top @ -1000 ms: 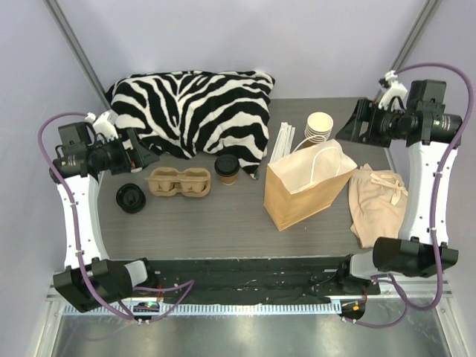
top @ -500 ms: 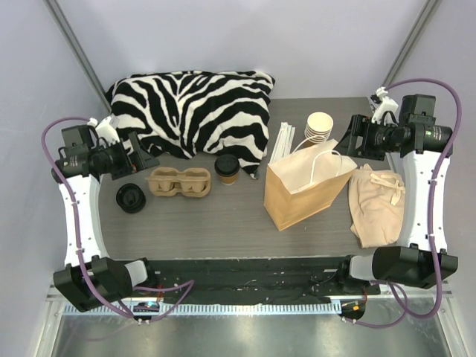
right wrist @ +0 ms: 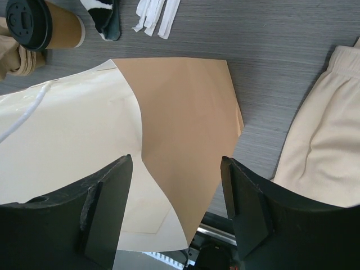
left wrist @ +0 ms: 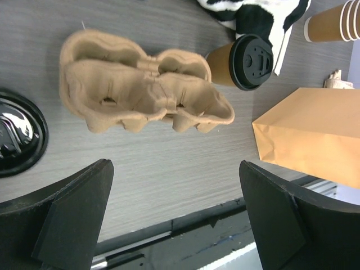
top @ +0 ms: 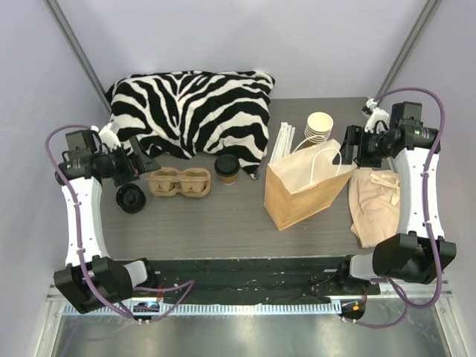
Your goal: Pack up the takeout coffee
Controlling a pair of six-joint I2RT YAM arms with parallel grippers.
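**Lidded coffee stands beside the carrier; both grippers open and empty**

The takeout coffee [top: 227,168], a tan paper cup with a black lid, stands upright on the table [top: 223,223]. It is left of the middle and toward the far edge. It sits just beside the right end of a moulded pulp cup carrier [top: 178,182], and the near edge of a zebra-striped pillow [top: 193,104] lies right behind it. Neither gripper touches the cup.

The left gripper [left wrist: 174,166] hangs over the left side of the table with its fingers spread wide and nothing between them. In its wrist view the carrier lies just ahead, and a loose black lid [left wrist: 17,132] shows at the frame's left edge.

The right gripper [right wrist: 175,163] hovers above the right flank of a brown paper bag [top: 309,186] with white handles. The bag stands right of the middle. The fingers are apart and hold nothing.

A stack of lidless paper cups [top: 320,125] stands near the far edge behind the bag, with white wrapped straws [top: 282,141] just to its left. A beige cloth garment [top: 375,204] lies along the right edge.
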